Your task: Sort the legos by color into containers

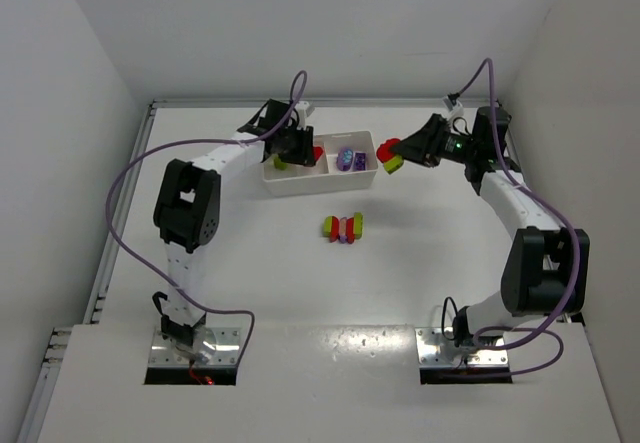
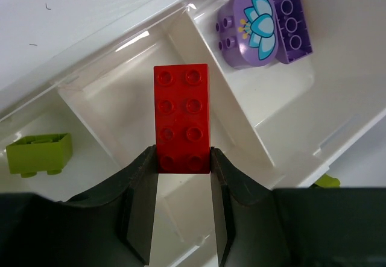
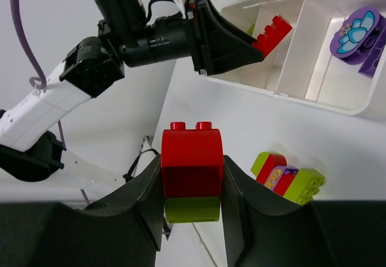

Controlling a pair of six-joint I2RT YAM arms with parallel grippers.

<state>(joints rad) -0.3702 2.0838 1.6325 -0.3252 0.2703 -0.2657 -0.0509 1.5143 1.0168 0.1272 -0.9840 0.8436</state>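
Note:
My left gripper point(image 2: 184, 164) is shut on a red two-by-four lego point(image 2: 182, 113), held above the middle compartment of the white tray point(image 2: 338, 140). A yellow-green lego point(image 2: 39, 153) lies in the left compartment. A purple flower piece point(image 2: 253, 29) and a purple brick point(image 2: 292, 23) lie in the right one. My right gripper point(image 3: 192, 188) is shut on a red lego stuck to a yellow-green one point(image 3: 192, 158), raised just right of the tray point(image 1: 310, 185). A stuck-together cluster of red, yellow-green and purple legos point(image 1: 343, 227) rests on the table in front of the tray.
The white table is walled at the back and on both sides. Purple cables loop off each arm. From the right wrist view the left arm point(image 3: 90, 68) reaches in over the tray's left end.

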